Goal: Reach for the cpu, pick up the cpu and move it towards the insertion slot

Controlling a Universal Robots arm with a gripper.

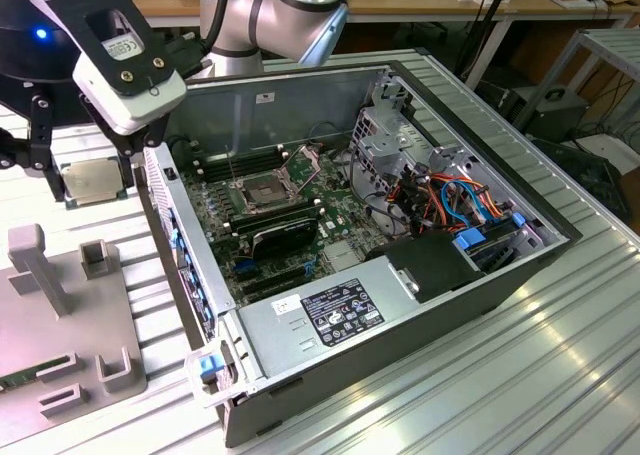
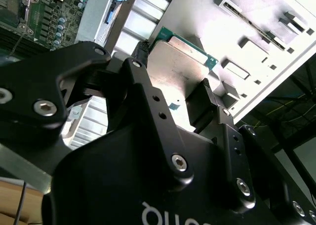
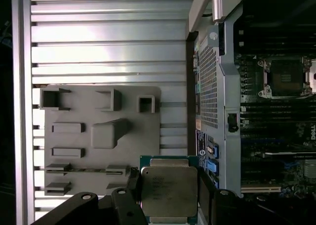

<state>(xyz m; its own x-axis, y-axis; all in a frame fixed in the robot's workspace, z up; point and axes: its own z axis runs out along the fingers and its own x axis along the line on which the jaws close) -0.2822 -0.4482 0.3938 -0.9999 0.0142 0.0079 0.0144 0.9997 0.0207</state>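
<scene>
You lose the cpu's (image 3: 169, 191) lower rim behind the gripper's (image 3: 170, 205) black links in the first wrist view — the insertion slot (image 3: 288, 76) at three o'clock is cut off by the picture's edge.

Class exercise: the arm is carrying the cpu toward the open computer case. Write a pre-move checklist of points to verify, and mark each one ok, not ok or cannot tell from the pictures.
1. cpu held between the fingers of the hand: ok, both wrist views show a finger on each side of it.
2. cpu lifted off the grey fixture plate: ok, the exterior view shows it above the ribbed table.
3. insertion slot latch frame raised: ok.
4. Socket centre free of objects: cannot tell.
5. cpu over the slot: not ok, it hangs outside the case wall, on the exterior view's left.
6. cpu level in the grip: cannot tell.
</scene>
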